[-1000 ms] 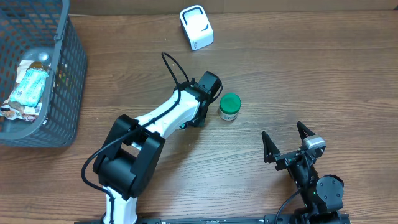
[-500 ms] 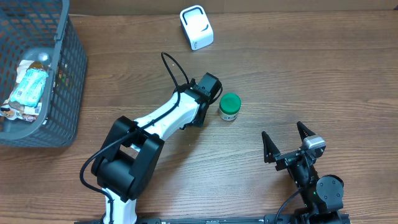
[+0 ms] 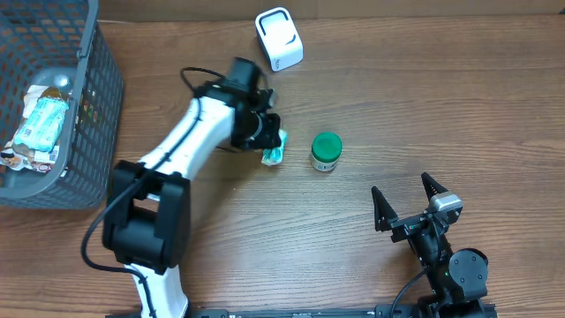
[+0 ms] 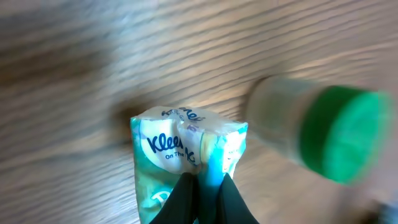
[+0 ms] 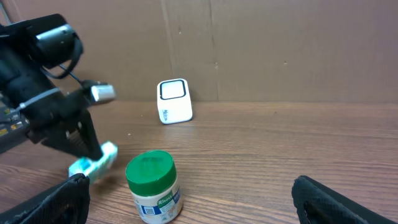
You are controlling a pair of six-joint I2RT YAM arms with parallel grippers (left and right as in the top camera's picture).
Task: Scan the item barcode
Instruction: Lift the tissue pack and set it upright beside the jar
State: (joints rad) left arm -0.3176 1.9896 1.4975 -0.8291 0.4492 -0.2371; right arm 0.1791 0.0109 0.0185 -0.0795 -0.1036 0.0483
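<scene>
A teal-and-white Kleenex tissue pack point(image 4: 186, 152) is pinched at one end between the black fingertips of my left gripper point(image 4: 202, 186), which is shut on it. Seen from overhead, the pack point(image 3: 274, 156) hangs from that gripper point(image 3: 268, 144), just left of a green-lidded jar point(image 3: 327, 151). The white barcode scanner point(image 3: 279, 39) stands at the table's far edge. The right wrist view takes in the scanner point(image 5: 174, 101), the jar point(image 5: 152, 186) and the pack point(image 5: 93, 163). My right gripper point(image 3: 401, 185) rests near the front edge, open and holding nothing.
A dark mesh basket point(image 3: 99, 84) holding several packaged goods stands at the far left. A brown cardboard wall point(image 5: 280, 50) rises behind the scanner. The left arm's black cable point(image 3: 199, 75) loops above its wrist.
The left gripper shut on the tissue pack and lifted it, bringing the pack into view. The right arm has not moved.
</scene>
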